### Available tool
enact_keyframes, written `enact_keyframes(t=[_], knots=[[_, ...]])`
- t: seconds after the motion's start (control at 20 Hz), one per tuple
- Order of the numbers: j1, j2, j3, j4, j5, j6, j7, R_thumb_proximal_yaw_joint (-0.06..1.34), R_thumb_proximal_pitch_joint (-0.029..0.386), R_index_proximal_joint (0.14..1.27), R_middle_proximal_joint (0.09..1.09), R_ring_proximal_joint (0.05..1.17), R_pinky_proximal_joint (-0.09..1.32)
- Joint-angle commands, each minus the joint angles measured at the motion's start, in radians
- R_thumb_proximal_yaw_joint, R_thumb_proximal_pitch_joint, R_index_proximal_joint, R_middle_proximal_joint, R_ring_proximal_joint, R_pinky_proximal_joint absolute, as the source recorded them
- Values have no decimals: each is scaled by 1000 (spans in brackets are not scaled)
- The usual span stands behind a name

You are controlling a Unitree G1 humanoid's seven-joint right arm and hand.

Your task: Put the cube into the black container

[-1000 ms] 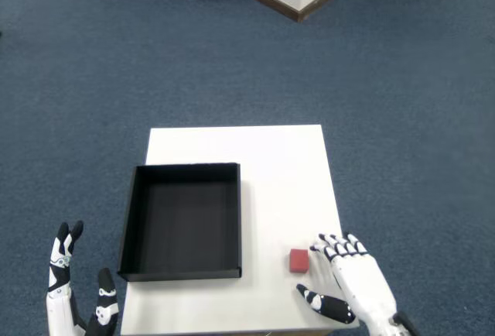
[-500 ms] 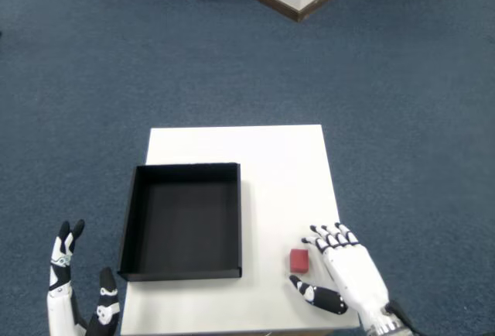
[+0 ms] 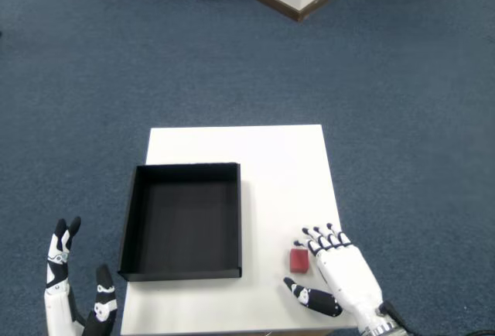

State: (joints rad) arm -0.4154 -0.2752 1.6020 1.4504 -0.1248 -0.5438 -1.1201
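Small red cube (image 3: 299, 259), square matte black container (image 3: 183, 222), right hand (image 3: 338, 275) spread wide, holding nothing

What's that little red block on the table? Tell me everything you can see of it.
The red cube is a small, plain, matte block, slightly dusky red, with no markings visible. It lies flat on the white table, near its front right part, just right of the black container and outside it. The right hand is open beside it, fingertips just above and right of it, thumb below. Whether any finger touches it cannot be told.
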Motion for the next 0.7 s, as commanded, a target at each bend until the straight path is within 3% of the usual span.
enact_keyframes(t=[0.05, 0.7], knots=[[-41, -15, 1, 6, 5, 8, -59, 548, 71, 439, 215, 233, 20], [-30, -31, -3, 11, 10, 26, -18, 562, 81, 449, 222, 239, 30]])
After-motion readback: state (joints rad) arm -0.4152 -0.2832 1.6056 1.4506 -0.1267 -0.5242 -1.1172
